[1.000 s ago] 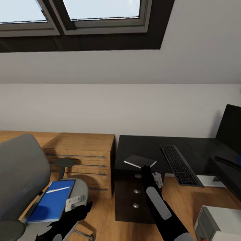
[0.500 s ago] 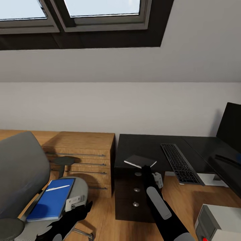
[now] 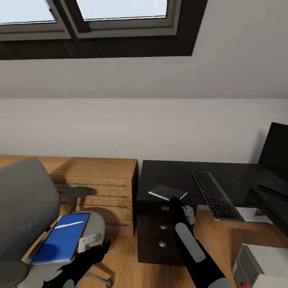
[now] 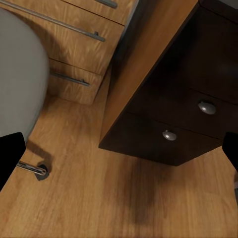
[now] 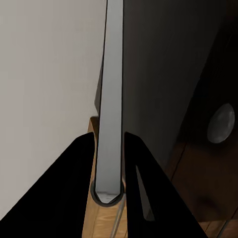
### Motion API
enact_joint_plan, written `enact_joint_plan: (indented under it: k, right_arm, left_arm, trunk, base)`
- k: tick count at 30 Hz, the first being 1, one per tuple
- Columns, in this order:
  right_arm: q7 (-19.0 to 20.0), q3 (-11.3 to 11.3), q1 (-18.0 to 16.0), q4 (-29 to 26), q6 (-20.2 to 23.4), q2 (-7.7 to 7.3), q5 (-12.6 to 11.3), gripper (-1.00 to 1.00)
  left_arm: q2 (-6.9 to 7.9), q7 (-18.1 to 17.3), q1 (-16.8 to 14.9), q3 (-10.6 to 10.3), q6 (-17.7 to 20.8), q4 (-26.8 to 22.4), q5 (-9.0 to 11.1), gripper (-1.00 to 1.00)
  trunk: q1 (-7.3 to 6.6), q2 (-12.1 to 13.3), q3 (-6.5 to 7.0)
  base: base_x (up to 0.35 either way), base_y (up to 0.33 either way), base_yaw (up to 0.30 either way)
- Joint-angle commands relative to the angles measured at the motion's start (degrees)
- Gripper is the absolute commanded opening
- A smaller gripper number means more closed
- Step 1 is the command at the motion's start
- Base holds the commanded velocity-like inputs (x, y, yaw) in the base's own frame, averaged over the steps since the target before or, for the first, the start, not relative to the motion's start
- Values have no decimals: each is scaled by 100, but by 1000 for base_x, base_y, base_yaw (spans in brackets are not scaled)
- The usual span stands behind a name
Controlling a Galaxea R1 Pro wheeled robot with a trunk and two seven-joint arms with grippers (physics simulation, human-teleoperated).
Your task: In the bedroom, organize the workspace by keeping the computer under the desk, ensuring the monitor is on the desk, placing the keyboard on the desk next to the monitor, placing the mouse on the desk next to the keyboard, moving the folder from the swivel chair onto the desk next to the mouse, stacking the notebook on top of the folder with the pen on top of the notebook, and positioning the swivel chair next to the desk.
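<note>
The grey notebook [image 3: 167, 192] lies at the near corner of the black desk [image 3: 168, 172]. My right gripper [image 3: 175, 199] reaches up to its front edge. In the right wrist view the notebook [image 5: 111, 89] runs edge-on between the two black fingers [image 5: 82, 163], which close on it. The blue folder [image 3: 62, 238] rests on the grey swivel chair [image 3: 24, 204], with a thin white pen [image 3: 69, 225] across it. My left gripper [image 3: 98, 250] hovers open beside the seat, fingers far apart [image 4: 10, 158]. Keyboard [image 3: 216, 195] and monitor [image 3: 276, 156] are on the desk. The computer [image 3: 262, 266] stands on the floor. The mouse is out of view.
A low light-wood cabinet [image 3: 100, 188] stands between the chair and the desk's dark drawer unit [image 3: 156, 236] with round knobs [image 4: 207, 106]. Wood floor [image 4: 124, 198] lies open below the left gripper. A sloped ceiling with a skylight [image 3: 120, 12] is overhead.
The head view shifted slightly at first. The arms, notebook, folder and chair keep their places.
</note>
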Motion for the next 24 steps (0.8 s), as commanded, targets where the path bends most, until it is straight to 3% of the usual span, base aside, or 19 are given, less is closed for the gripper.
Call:
enact_joint_plan:
  k: [1, 10, 17, 24]
  right_arm:
    - [4, 12, -4, -4, -44, -5, -48, -100]
    - [44, -88, -4, 12, -55, -29, -31, -100]
    - [406, -114, -4, 38, -63, -33, -30, -100]
    - [473, -116, -4, 46, -98, -32, -31, -100]
  left_arm:
    - [5, 57, -1, -12, 16, -10, 61, 100]
    - [9, 51, -1, -12, 16, -10, 63, 100]
    - [14, 39, -1, -12, 11, 40, 61, 100]
    - [12, 26, -1, -17, 15, 66, 56, 100]
  trunk:
    - [0, -3, -5]
    - [0, -3, -5]
    - [0, -3, -5]
    - [0, -3, -5]
  base:
    - [0, 0, 0]
    - [0, 0, 0]
    - [0, 0, 0]
    - [0, 0, 0]
